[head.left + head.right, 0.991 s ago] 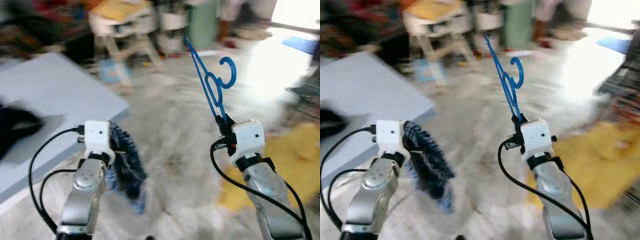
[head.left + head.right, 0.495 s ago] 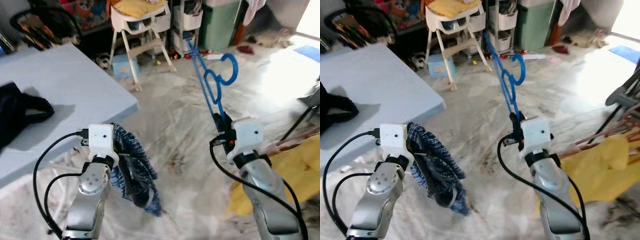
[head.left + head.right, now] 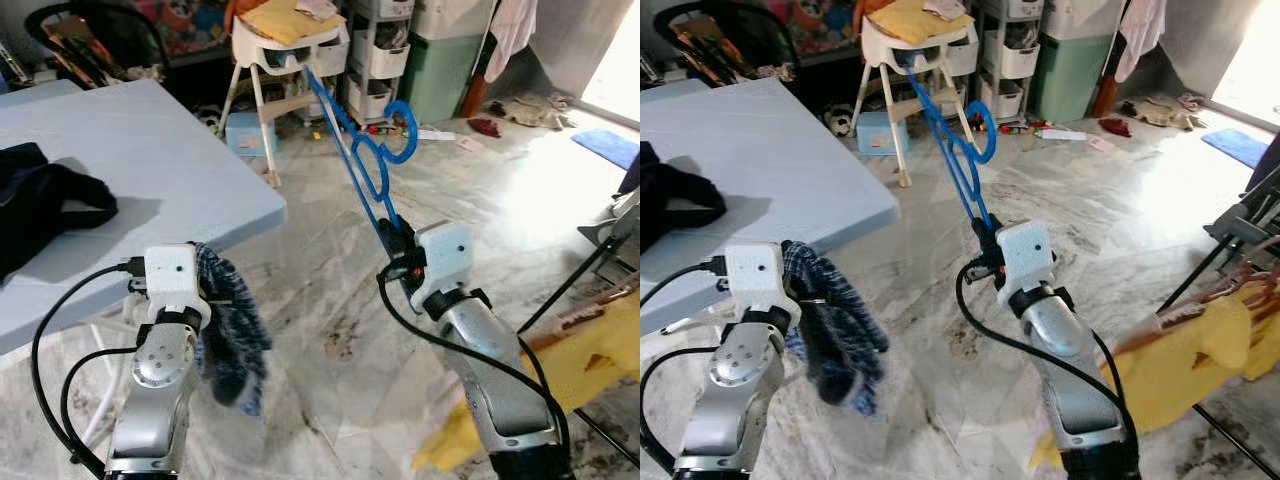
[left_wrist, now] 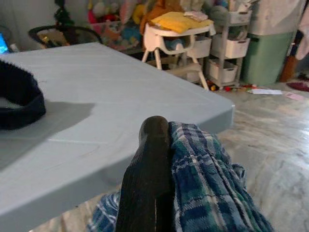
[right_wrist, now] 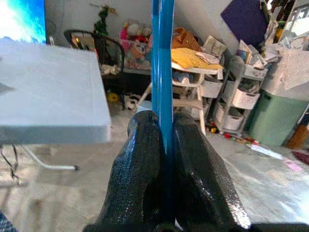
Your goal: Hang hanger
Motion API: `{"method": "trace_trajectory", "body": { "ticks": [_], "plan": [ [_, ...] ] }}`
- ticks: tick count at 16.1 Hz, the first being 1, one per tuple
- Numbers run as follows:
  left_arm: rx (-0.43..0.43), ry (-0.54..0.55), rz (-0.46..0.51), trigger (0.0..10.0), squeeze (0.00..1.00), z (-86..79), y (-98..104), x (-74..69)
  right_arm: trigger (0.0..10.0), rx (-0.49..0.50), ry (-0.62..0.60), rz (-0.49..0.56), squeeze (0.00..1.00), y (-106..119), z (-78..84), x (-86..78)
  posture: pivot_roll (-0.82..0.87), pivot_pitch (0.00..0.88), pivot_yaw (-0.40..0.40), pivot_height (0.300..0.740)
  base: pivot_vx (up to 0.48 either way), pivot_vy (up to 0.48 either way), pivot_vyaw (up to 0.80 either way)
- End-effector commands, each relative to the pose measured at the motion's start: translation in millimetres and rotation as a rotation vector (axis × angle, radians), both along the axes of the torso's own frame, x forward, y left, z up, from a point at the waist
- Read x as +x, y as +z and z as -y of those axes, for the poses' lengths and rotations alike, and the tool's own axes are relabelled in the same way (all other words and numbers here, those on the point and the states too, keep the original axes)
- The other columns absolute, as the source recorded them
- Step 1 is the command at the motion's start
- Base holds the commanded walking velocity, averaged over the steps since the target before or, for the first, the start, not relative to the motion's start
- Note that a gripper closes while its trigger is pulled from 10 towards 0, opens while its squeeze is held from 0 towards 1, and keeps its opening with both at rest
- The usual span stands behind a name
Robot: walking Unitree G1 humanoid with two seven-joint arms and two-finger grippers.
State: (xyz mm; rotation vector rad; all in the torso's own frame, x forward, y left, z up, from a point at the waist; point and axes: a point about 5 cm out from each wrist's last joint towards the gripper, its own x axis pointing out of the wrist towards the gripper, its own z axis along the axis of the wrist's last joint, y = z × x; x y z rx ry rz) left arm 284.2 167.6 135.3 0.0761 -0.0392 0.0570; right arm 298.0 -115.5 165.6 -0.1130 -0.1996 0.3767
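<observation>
Blue plastic hanger point(image 3: 362, 160), one, held up over the marble floor point(image 3: 330, 310), hook uppermost and tilted toward the white high chair point(image 3: 285, 50). Right gripper point(image 5: 164, 145): two black fingers point(image 5: 140, 179) pressed against the hanger's lower end, pinching it. Left gripper point(image 4: 161, 159): fingers closed on one blue plaid cloth point(image 3: 228, 335), which hangs limp beside the pale blue table point(image 3: 130, 160). One dark garment point(image 3: 40, 205) lies on that table. One yellow cloth point(image 3: 1180, 365) at right.
</observation>
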Motion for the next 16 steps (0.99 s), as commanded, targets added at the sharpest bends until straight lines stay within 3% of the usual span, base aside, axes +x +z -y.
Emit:
{"method": "trace_trajectory", "body": {
  "ticks": [1, 2, 8, 10, 16],
  "plan": [
    [0.037, -0.033, 0.024, 10.0, 0.00, 6.1, 8.9, 1.7, 10.0, 0.018, -0.015, 0.038, 0.00, 8.1, 3.7, 1.7, -0.02, 0.020, -0.012, 0.740, 0.000, 0.000, 0.00],
    [0.060, -0.035, 0.026, 10.0, 0.00, 8.2, 9.9, 3.7, 10.0, 0.059, -0.052, 0.015, 0.00, 6.6, 9.2, 1.2, -0.03, 0.028, -0.002, 0.740, 0.000, 0.000, 0.00],
    [-0.023, -0.095, -0.039, 10.0, 0.00, 31.0, 2.4, 9.8, 10.0, 0.043, -0.107, 0.012, 0.00, 4.7, 20.0, -7.7, -0.10, 0.051, 0.038, 0.740, 0.000, 0.000, 0.21],
    [0.009, -0.106, -0.056, 10.0, 0.00, 37.5, 3.4, 11.9, 10.0, 0.055, -0.111, -0.002, 0.00, 3.7, 20.5, -9.8, -0.10, 0.058, 0.042, 0.740, 0.000, 0.000, 0.00],
    [0.009, -0.081, -0.060, 10.0, 0.00, 37.2, 2.4, 12.7, 10.0, 0.064, -0.115, -0.014, 0.00, 3.7, 20.5, -11.7, -0.10, 0.072, 0.040, 0.740, 0.000, 0.000, 0.13]
  ]
}}
